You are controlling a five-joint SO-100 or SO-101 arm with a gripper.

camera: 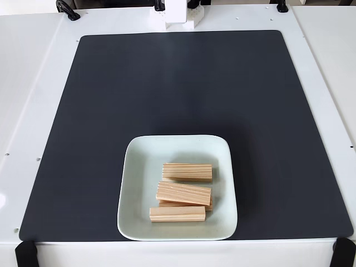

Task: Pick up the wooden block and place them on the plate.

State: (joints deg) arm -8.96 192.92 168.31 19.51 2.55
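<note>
1. Nearest the camera, two black clamps point(26, 253) grip the front edge of the white tabletop point(33, 83), one at each corner of the fixed view.
2. Just behind them a dark mat point(167, 83) covers most of the tabletop, and the plate point(133, 183), a pale mint square dish with rounded corners and a raised rim, sits near the mat's front edge, about centred.
3. Wooden blocks point(187, 172) lie inside the plate: one toward its middle, one nearest the front rim, and between them a slightly tilted one resting on top of a fourth, of which just a sliver shows. All lie roughly parallel, long sides across the view.
4. No block lies on the mat outside the plate, so the placing looks finished, or very nearly so.
5. At the far edge of the tabletop stands the white base of the arm point(181, 14); the fingers are out of frame, so whether they are spread or pressed together cannot be told.
6. If the step in hand is the retreat, do it well by keeping the arm high and back over the bare mat, well apart from the plate, since the stacked block looks loosely perched and a brush against the rim could tip it.
7. Should a further block need adding, I would judge the open left part of the plate the safest spot.
</note>
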